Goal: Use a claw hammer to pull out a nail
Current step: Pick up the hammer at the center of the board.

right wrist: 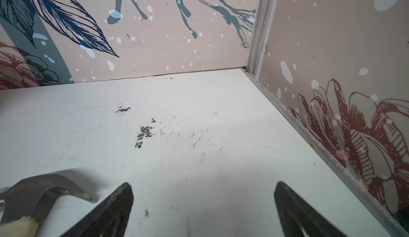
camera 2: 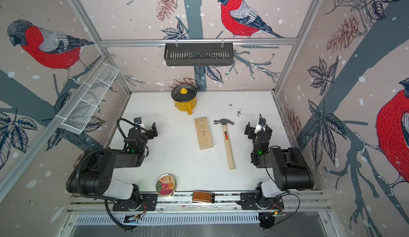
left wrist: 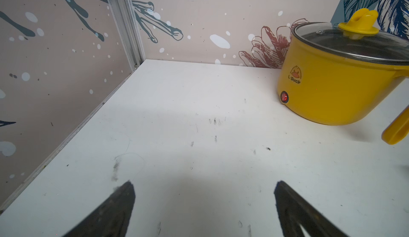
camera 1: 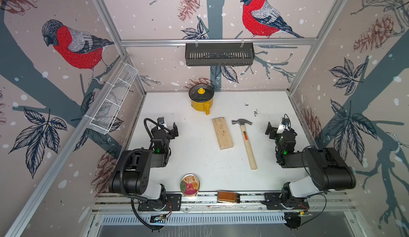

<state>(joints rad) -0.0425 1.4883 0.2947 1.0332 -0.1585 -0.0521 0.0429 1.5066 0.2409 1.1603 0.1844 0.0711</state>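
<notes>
The claw hammer [camera 1: 246,141] lies flat right of the table's middle in both top views, grey head [camera 2: 223,122] toward the back wall and pale wooden handle toward the front. Just left of it lies a pale wooden block [camera 1: 222,133] with dark dots along its top; the nail is too small to make out. My left gripper [camera 1: 169,128] hovers open, left of the block. My right gripper [camera 1: 277,129] hovers open, right of the hammer head. The right wrist view shows the steel claw [right wrist: 51,187] beside one fingertip [right wrist: 124,193], apart from it. Both grippers [left wrist: 204,187] [right wrist: 203,187] have only bare table between their fingers.
A yellow lidded pot [camera 1: 201,98] stands at the back, its handle pointing toward the block. A round tin [camera 1: 190,184] and a brown jar [camera 1: 228,197] lie at the front edge. A black basket [camera 1: 219,54] and a white wire basket [camera 1: 112,100] hang on the walls.
</notes>
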